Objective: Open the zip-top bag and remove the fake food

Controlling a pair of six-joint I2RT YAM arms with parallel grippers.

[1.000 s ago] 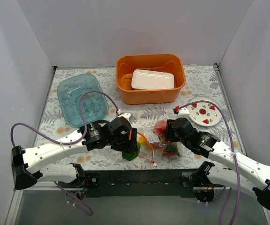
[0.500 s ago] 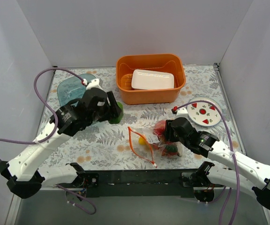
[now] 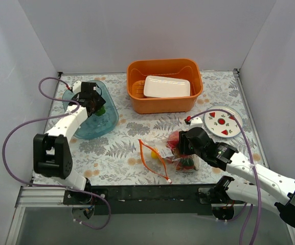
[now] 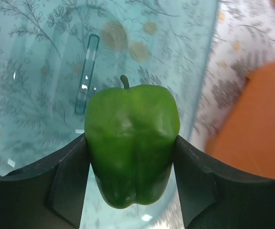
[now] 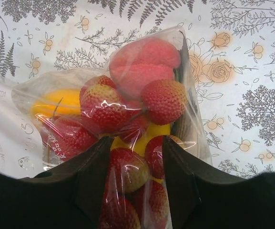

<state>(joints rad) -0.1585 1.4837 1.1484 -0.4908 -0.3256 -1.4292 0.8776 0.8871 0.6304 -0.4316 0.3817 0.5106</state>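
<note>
The zip-top bag (image 3: 174, 154) lies at the front middle of the table, its orange-red zip strip (image 3: 148, 156) open to the left. In the right wrist view the bag (image 5: 127, 95) holds red bumpy pieces, a pinkish-red piece (image 5: 144, 64) and yellow pieces. My right gripper (image 3: 182, 149) is part open above the bag's end. My left gripper (image 3: 96, 103) is shut on a green pepper (image 4: 130, 143), which it holds above the teal tray (image 4: 32, 71) at the back left.
The teal see-through tray (image 3: 81, 120) sits at the back left. An orange basket (image 3: 137, 97) holding a white dish (image 3: 166, 87) stands at the back middle. A white plate (image 3: 214, 127) with red triangles lies at the right.
My left arm has carried the green pepper from beside the bag to the back left, over the teal tray. The right gripper has stayed above the bag.
</note>
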